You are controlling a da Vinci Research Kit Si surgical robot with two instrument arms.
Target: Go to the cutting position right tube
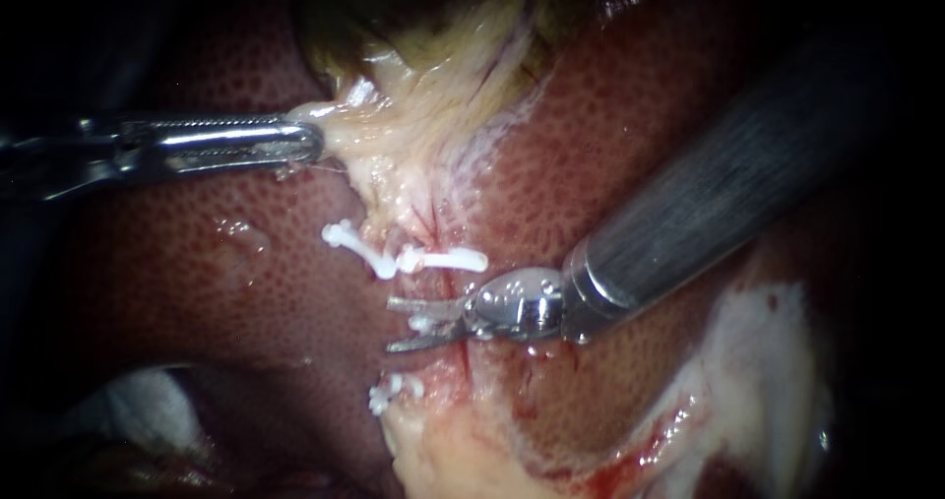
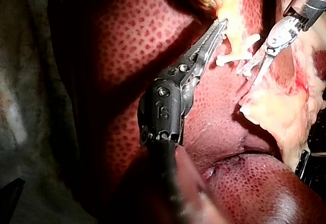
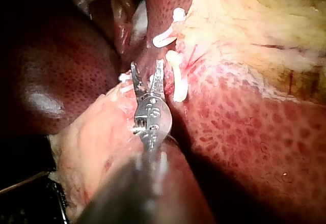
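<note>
Jaws of right instrument (image 1: 394, 325) gape beside clips (image 1: 443, 260); left instrument (image 1: 307, 143) grips tissue (image 1: 394, 130).

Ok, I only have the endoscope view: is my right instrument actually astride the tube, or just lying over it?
Observer: The right wrist view shows the right instrument open, with a pale bit of tissue in the gap. Whether it touches, I cannot tell.
Operator: And the clips from that side?
Observer: The long clip lies close beside the tip, outside the gap. A second clip sits further ahead.
</note>
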